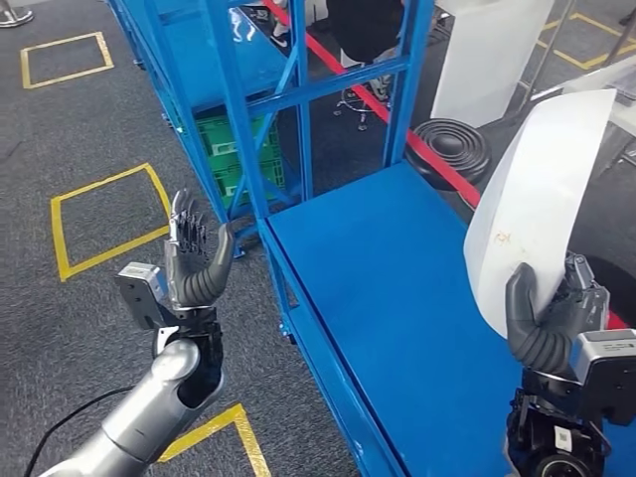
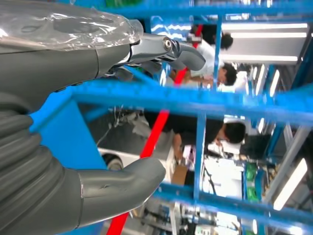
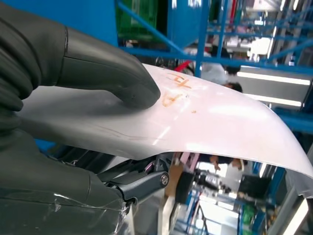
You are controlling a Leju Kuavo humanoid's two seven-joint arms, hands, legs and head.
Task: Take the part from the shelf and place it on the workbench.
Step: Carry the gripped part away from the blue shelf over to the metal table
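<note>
Part in the right hand, blue shelf below and ahead of it.

The left hand (image 1: pixel 194 260) is raised over the grey floor beside the blue steel shelf frame (image 1: pixel 247 89), fingers (image 1: pixel 188 224) spread and holding nothing; best kept well apart from the frame. The flat blue metal shelf (image 1: pixel 390 298) lies between the two hands. The right hand (image 1: pixel 552 323) pinches the curved white sheet-like part (image 1: pixel 540 199) by its lower edge, thumb pressed near orange markings (image 3: pixel 173 95). The sheet probably flexes, so lower it slowly, flat over the workbench, before the fingers let go.
</note>
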